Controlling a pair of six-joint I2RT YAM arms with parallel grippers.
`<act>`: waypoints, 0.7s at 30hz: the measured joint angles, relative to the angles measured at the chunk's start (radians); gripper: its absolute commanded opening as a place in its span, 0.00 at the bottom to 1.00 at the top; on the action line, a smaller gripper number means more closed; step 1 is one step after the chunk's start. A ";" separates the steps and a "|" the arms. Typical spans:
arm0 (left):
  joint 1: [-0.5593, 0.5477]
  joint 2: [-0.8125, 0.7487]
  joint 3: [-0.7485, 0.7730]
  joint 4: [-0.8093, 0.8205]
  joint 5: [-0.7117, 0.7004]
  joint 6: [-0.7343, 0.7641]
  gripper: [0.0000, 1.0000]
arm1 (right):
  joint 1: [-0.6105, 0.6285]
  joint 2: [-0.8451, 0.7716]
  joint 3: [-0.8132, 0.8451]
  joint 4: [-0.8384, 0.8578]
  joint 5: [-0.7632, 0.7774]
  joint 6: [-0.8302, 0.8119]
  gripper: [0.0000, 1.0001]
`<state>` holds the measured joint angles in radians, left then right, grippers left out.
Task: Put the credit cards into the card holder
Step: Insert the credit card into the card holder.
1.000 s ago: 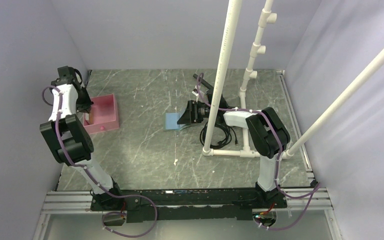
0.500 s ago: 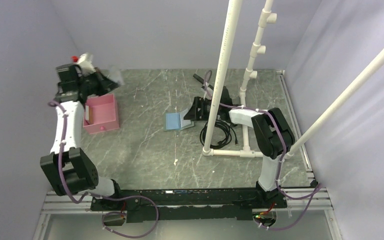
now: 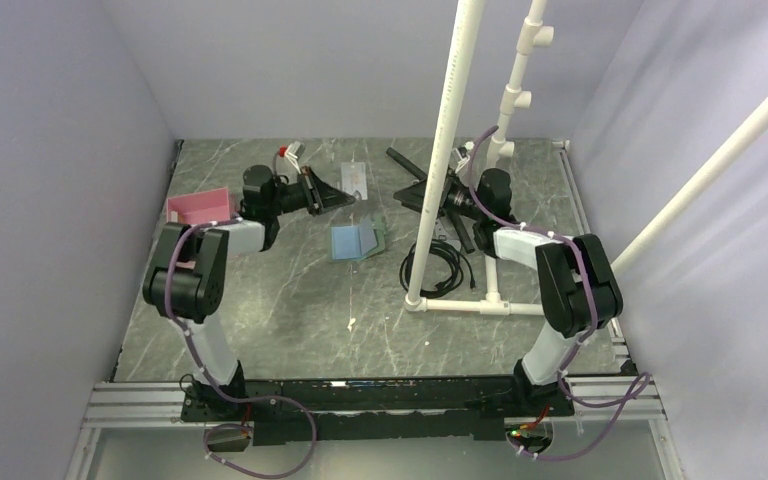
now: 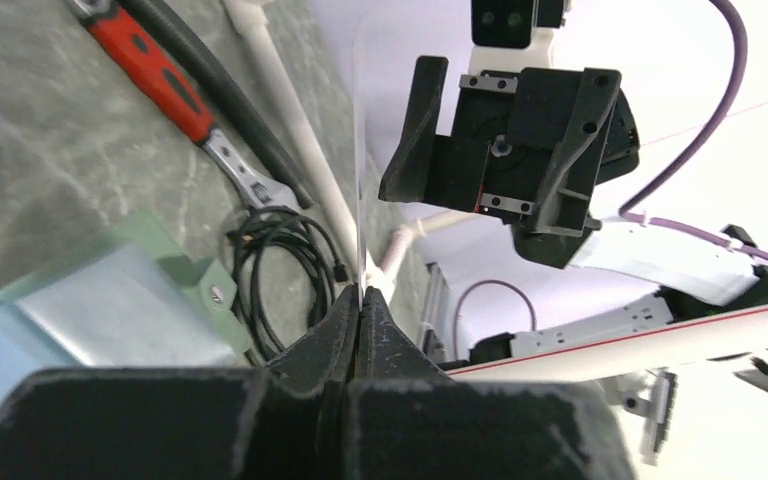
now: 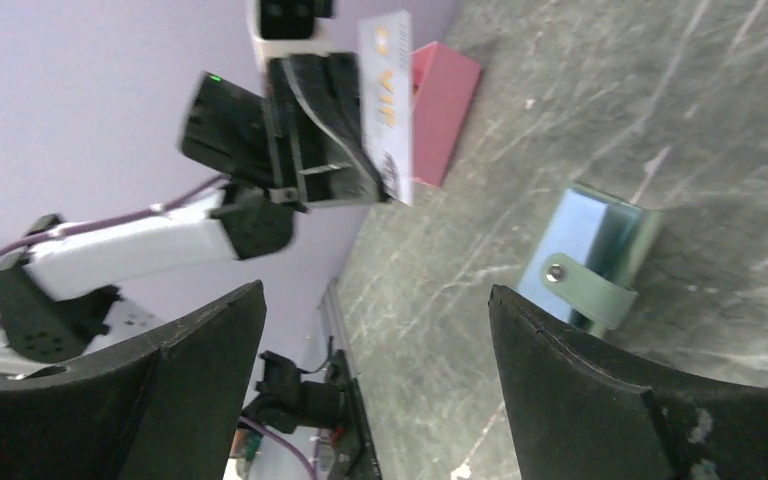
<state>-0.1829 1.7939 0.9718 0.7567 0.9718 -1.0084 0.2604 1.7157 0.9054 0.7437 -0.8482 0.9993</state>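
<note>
My left gripper [image 3: 344, 196] is shut on a pale grey credit card [image 3: 356, 178], held upright on edge above the table's middle. The left wrist view shows that card [image 4: 358, 180] edge-on as a thin line rising from the closed jaws [image 4: 360, 296]. The card holder [image 3: 358, 240], green with a pale blue inside, lies open on the table just in front of the card; it also shows in the wrist views [image 4: 110, 300] [image 5: 585, 265]. My right gripper [image 3: 418, 193] stands open and empty by the white pipe, facing the card [image 5: 385, 105].
A pink tray [image 3: 200, 207] sits at the left. A white pipe frame [image 3: 440, 200] rises at centre right, with a black cable coil [image 3: 447, 265] at its foot. A red-handled wrench [image 4: 160, 85] and black tools [image 3: 405, 160] lie behind.
My left arm swung from the pink tray to the table's middle, carrying the card. My right gripper drew back from the card holder toward the pipe and opened wider.
</note>
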 measured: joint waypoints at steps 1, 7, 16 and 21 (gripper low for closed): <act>-0.011 0.029 -0.014 0.080 -0.002 -0.053 0.00 | 0.001 0.005 -0.012 0.057 -0.004 0.043 0.82; -0.088 0.139 -0.078 0.414 -0.009 -0.264 0.00 | 0.030 0.026 -0.037 0.169 -0.014 0.153 0.59; -0.120 0.187 -0.092 0.662 -0.019 -0.408 0.00 | 0.068 0.093 -0.036 0.224 0.009 0.214 0.46; -0.125 0.192 -0.100 0.692 -0.026 -0.431 0.00 | 0.068 0.105 -0.034 0.251 0.026 0.233 0.35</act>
<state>-0.3080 1.9862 0.8722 1.4487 0.9459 -1.4399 0.3286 1.8202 0.8719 0.9943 -0.8219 1.2327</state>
